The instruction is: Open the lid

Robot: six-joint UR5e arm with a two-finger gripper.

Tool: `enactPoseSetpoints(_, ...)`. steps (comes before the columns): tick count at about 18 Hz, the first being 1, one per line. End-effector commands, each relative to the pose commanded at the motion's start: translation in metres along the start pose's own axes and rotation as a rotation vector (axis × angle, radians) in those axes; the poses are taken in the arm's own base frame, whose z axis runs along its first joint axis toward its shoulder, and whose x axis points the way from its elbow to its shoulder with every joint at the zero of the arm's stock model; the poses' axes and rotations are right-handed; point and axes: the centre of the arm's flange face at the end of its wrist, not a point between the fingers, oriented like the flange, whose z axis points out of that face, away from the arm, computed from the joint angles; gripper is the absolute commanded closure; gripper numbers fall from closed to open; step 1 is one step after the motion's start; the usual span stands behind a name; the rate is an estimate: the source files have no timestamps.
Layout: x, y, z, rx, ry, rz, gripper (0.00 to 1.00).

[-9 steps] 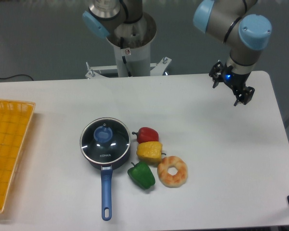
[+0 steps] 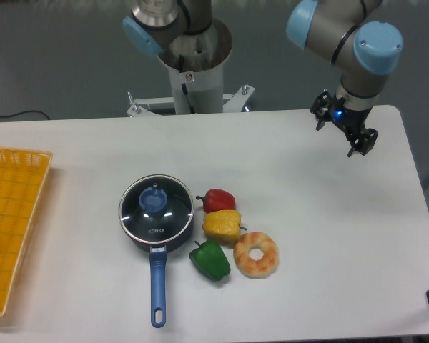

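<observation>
Lid (image 2: pixel 156 209) sits square on the blue saucepan (image 2: pixel 156 246), left of centre on the desk (image 2: pixel 307 214), blue knob (image 2: pixel 154 201) up. Gripper (image 2: pixel 343 131) hangs well apart over the far right corner, fingers spread, holding nothing. Risk ahead: the knob's small, so an off-centre pinch could slip, or drag the pan into the red pepper (image 2: pixel 218 199) just beside it.

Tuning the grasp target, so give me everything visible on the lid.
The lid is round, dark-tinted glass with a silver metal rim, a blue centre knob and small white "KONKA" lettering near its front edge. It sits flat and closed on the blue saucepan, whose long handle points toward the camera. Nothing else touches it; the red pepper lies just to its right. The gripper hangs far off, near the table's far right edge.
</observation>
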Motion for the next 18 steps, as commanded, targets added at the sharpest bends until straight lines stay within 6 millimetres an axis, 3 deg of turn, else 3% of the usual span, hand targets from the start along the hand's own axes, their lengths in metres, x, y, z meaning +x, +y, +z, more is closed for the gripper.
enactPoseSetpoints(6, 0.016, -0.001, -0.002, 0.004, 0.004, -0.031, 0.00)
enactPoseSetpoints(10, 0.040, -0.009, -0.025, -0.001, -0.029, -0.068, 0.00)
enactPoseSetpoints(18, 0.085, -0.135, -0.030, 0.005, -0.035, -0.005, 0.00)
